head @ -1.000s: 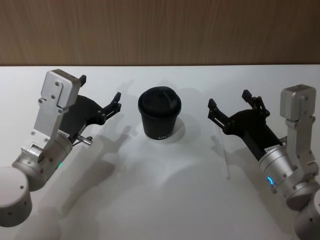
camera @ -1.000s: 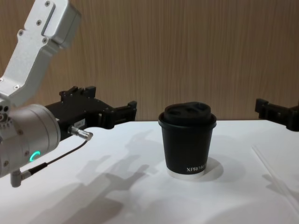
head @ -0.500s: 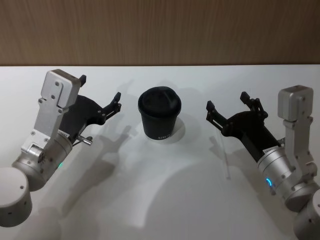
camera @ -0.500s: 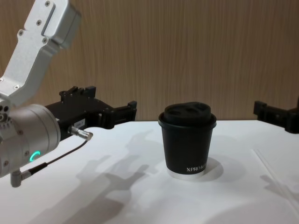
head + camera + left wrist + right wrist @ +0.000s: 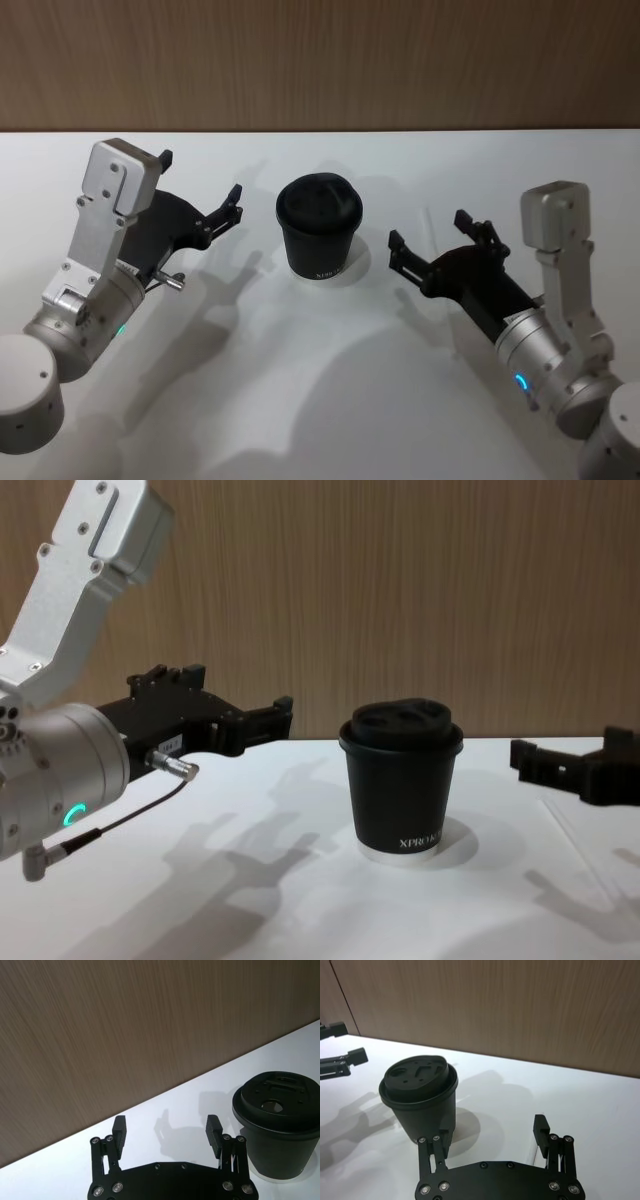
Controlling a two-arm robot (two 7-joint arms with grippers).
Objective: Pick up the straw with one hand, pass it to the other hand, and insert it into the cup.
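Nearing the cup [image 5: 319, 228]: right gripper [image 5: 429, 231], lower.

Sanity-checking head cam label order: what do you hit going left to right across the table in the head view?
left end effector, open → cup → right end effector, open

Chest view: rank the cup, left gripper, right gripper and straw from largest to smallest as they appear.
1. Cup and left gripper: about alike, so unranked.
2. Right gripper: cut by the view's edge, so its place is unsure.
3. Straw: a thin line on the table.
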